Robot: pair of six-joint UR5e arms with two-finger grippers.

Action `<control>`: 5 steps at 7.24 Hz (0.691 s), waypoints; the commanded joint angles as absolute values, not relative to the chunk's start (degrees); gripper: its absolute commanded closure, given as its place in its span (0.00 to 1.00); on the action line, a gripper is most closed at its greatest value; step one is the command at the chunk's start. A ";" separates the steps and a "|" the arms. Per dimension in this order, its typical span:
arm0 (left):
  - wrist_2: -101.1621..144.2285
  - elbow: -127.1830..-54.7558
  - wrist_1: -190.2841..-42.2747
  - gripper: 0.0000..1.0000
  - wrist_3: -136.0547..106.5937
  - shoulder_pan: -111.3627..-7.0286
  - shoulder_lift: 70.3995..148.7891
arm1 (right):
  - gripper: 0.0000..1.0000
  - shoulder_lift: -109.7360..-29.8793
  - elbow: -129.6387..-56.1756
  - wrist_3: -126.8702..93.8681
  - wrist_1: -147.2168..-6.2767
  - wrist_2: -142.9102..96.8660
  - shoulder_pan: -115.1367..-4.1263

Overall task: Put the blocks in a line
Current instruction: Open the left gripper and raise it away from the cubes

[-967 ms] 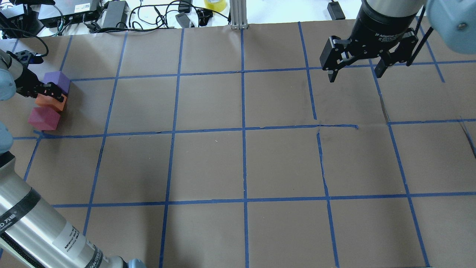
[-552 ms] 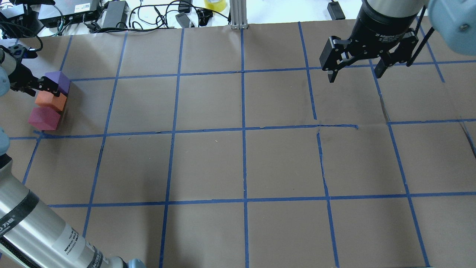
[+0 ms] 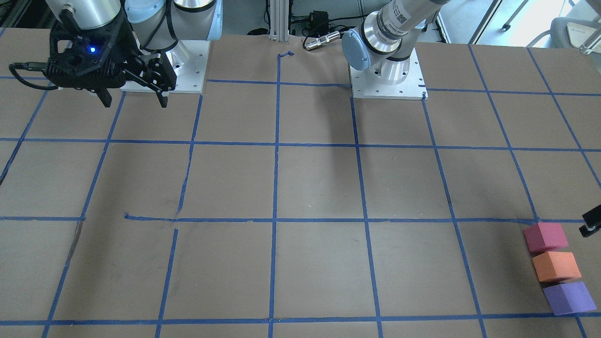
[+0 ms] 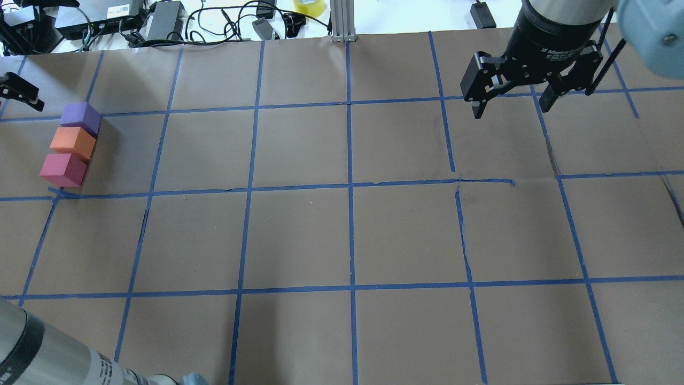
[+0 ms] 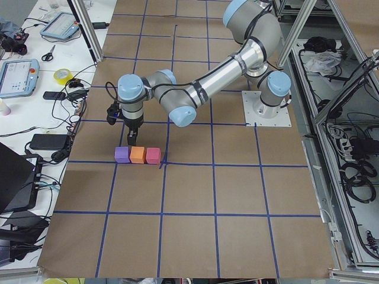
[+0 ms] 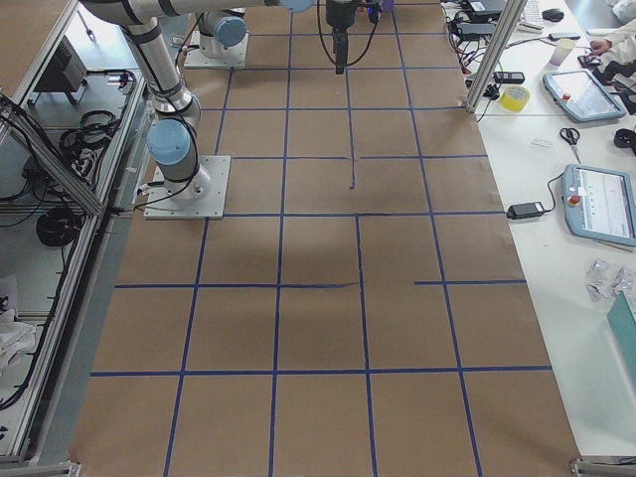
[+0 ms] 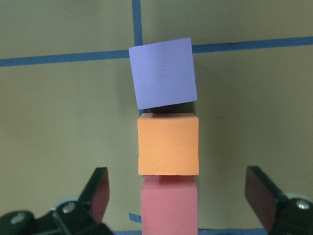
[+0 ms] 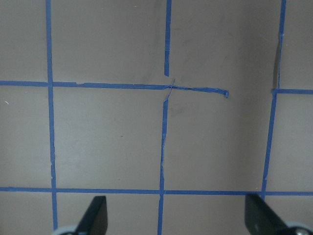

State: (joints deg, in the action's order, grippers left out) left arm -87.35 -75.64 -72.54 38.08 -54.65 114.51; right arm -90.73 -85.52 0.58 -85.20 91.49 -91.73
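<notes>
A row beside the desk's (image 4: 299, 235) left edge.
The near block (image 4: 62, 169), middle block (image 4: 72, 143) and far block (image 4: 80, 118) run away from the robot in the desk's far half, just beyond a tape line (image 4: 214, 190). Near and middle touch; the far one sits just beside the middle, turned slightly askew. The left fingers (image 7: 98, 193) hang over the row, one on each side, touching none. The right fingers (image 4: 474, 102) hang over the right half, well apart.

blocks (image 4: 72, 141) — purple, orange, pink; one row
</notes>
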 commanded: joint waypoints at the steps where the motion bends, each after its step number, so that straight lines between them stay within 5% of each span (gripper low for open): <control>1: -87.54 -76.02 -85.89 0.00 38.06 -54.67 104.19 | 0.00 -90.79 -85.52 0.79 -85.08 91.49 -91.67; 5: -86.67 -82.25 -93.60 0.00 31.07 -61.49 89.49 | 0.00 -90.79 -85.61 0.62 -85.17 91.50 -91.76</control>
State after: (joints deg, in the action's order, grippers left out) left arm -87.12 -80.03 -92.72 34.97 -58.19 92.41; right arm -90.79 -85.59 0.63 -85.16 91.55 -91.69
